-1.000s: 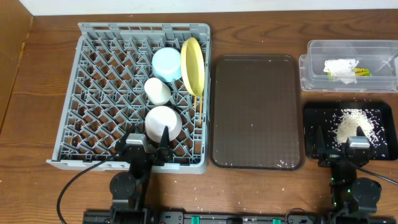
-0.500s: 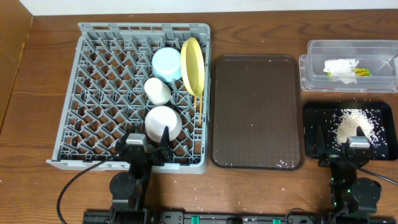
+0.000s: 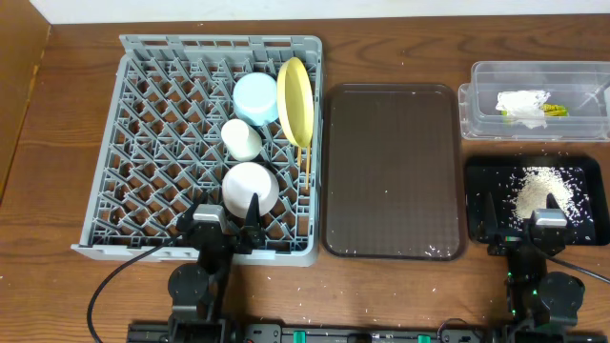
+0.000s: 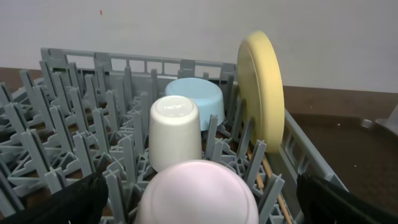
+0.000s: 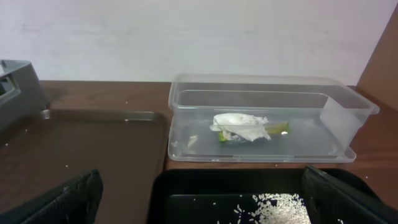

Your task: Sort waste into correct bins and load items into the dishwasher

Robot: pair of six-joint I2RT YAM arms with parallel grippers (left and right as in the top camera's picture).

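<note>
Black left gripper [image 4: 199, 186] sat at the near edge of the grey dish rack [image 3: 152, 143], jaws spread wide, holding nothing. Just ahead of it, the pinkish-white bowl [image 4: 196, 193] was upside down on the pegs, smooth and rounded. Behind that was the small white cup [image 4: 175, 134], also inverted, flat base up. Next came the light blue bowl [image 4: 199, 109], upside down on the pegs. The round yellow plate [image 4: 261, 93] stood on edge to the right of the blue bowl, near the rack's right wall. Thin wooden chopsticks [image 3: 307, 164] lay along that wall below the plate.

The dark brown serving tray [image 3: 393, 171] lay between the rack and the bins, with a few pale specks on it.

On the right side, the right gripper [image 5: 199, 199] was opened wide and held nothing, over the near end of the shallow black tray [image 3: 581, 176]. Pale rice crumbs [image 3: 541, 189] were heaped and scattered in that tray. Beyond it, the clear plastic tub [image 5: 336, 109] held the crumpled white-silver wrapper [image 5: 241, 126], with yellow-green bits at its side.
</note>
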